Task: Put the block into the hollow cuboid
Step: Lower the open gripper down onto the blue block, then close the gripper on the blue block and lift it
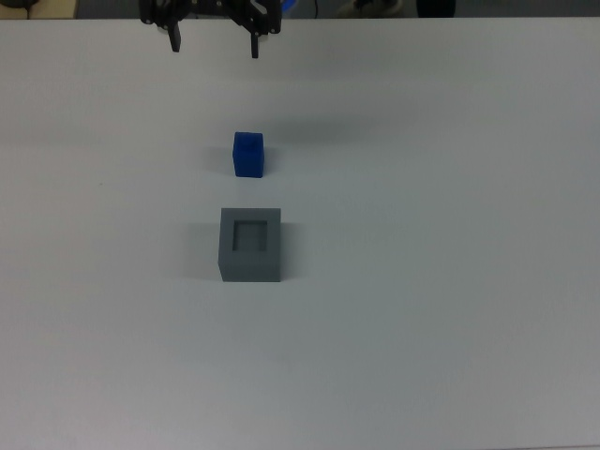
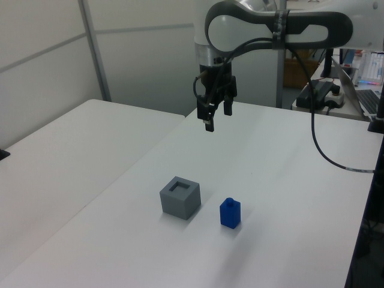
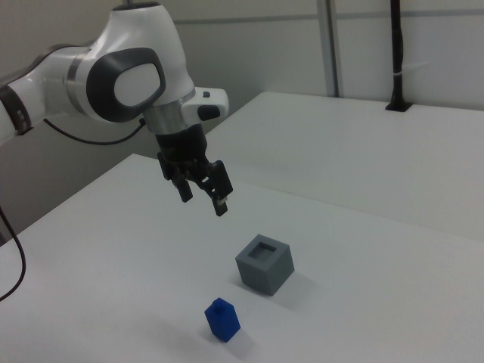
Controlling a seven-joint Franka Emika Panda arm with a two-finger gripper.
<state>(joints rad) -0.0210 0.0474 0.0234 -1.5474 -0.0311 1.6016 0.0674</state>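
In the top view the near part of the white table (image 1: 450, 356) was plain and matte. Farther in stood the grey cuboid (image 1: 251, 245), upright, its square recess facing up and holding nothing. Just beyond it, apart and not touching, the blue block (image 1: 247, 154) rested on the table, roughly in line with the cuboid. At the far edge the end effector (image 1: 214, 42) hung above the table, its two dark fingers spread wide and gripping nothing.

In the left view the block (image 2: 230, 213) stood just to the left view's right of the cuboid (image 2: 180, 197), with a small stud on its top. The end effector (image 2: 216, 114) was well above and behind both, pointing down from the white arm (image 2: 282, 27). A second white table (image 2: 72, 150) adjoined on the left view's left, with a narrow seam between. Behind were pale wall panels, a metal upright and a cluttered desk with cables.

In the right view the block (image 3: 222, 319) lay nearest, the cuboid (image 3: 265, 262) behind it, the end effector (image 3: 203, 197) higher, and pale panelled walls beyond
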